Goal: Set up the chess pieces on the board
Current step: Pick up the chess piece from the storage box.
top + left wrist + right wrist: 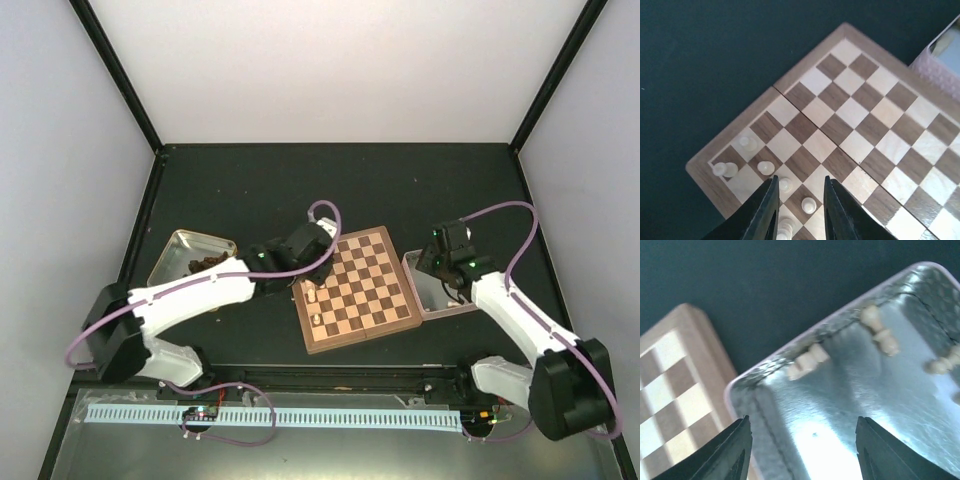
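Chess pieces (880, 332) look tiny, light, slick, likely tippy, so pinch mid-stem; right gripper (802, 432) spread wide over tray (840, 405), left gripper (800, 189) narrowly parted, empty.

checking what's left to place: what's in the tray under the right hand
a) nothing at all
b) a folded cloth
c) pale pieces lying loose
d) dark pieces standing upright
C: the right wrist view shows several pale pieces lying on their sides in the tray, with the right hand open above it.
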